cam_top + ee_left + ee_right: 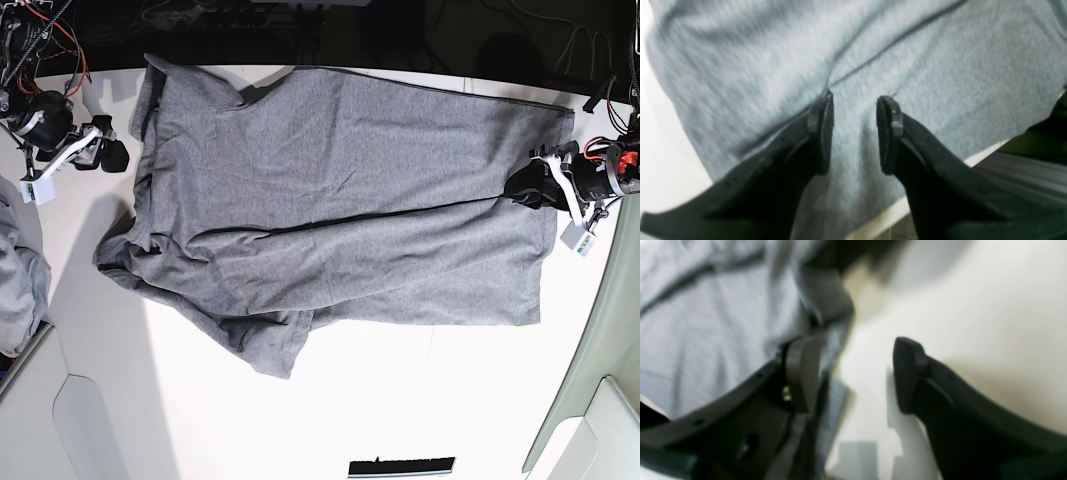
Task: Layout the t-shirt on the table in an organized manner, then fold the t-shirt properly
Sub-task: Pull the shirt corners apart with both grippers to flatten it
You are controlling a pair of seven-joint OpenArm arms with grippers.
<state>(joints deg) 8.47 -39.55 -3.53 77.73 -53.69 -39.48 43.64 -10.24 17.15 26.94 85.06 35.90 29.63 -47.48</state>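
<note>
The grey t-shirt point(340, 190) lies spread across the white table point(400, 400), its upper half folded over along a long crease. A sleeve sticks out at the lower left. My left gripper point(520, 188) hovers over the shirt's right edge. In the left wrist view it point(855, 100) is open, its fingers standing apart over the shirt point(907, 60) with nothing pinched. My right gripper point(112, 152) hovers just off the shirt's upper left corner. It point(855, 350) is open over bare table point(973, 306), with the shirt point(706, 323) beside its left finger.
A paler grey cloth bundle point(15, 280) lies at the far left edge. A black strip point(400, 467) sits near the front edge. Cables and dark clutter run behind the table's far edge. The table's edge point(980, 155) shows just beyond the left gripper.
</note>
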